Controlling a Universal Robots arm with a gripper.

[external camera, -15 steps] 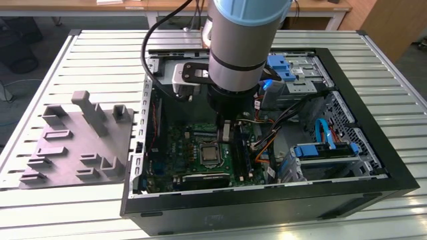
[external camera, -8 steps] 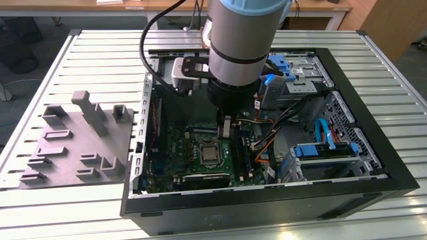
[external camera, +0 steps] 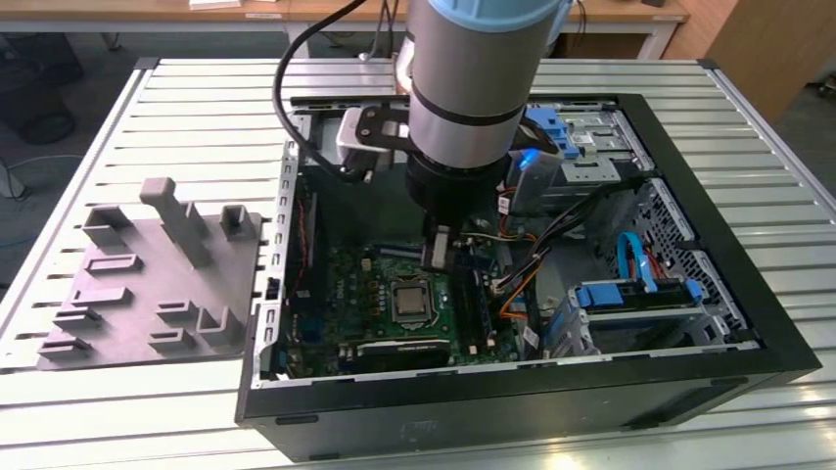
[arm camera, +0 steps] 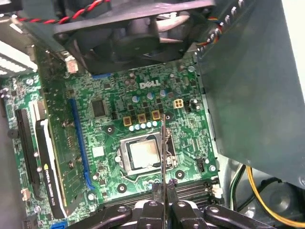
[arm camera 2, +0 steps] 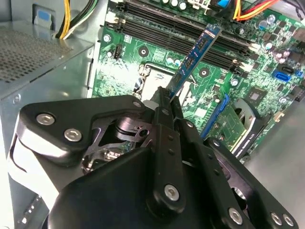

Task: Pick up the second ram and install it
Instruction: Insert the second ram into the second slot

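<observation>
The claw (arm camera 2: 167, 102) pinches the second ram (arm camera 2: 196, 53) near its middle above the motherboard (arm camera 2: 143, 62). Pickup's done, seating isn't, and the memory slots (arm camera 2: 181, 36) lie just beyond its tips.

Bright, even light; computer case (external camera: 523, 403) interior shadowed.

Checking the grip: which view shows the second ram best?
Second wrist view: the second ram shows its flat face, slanting from the end effector. The first wrist view shows it edge-on; in the exterior view it is too small to tell.
</observation>
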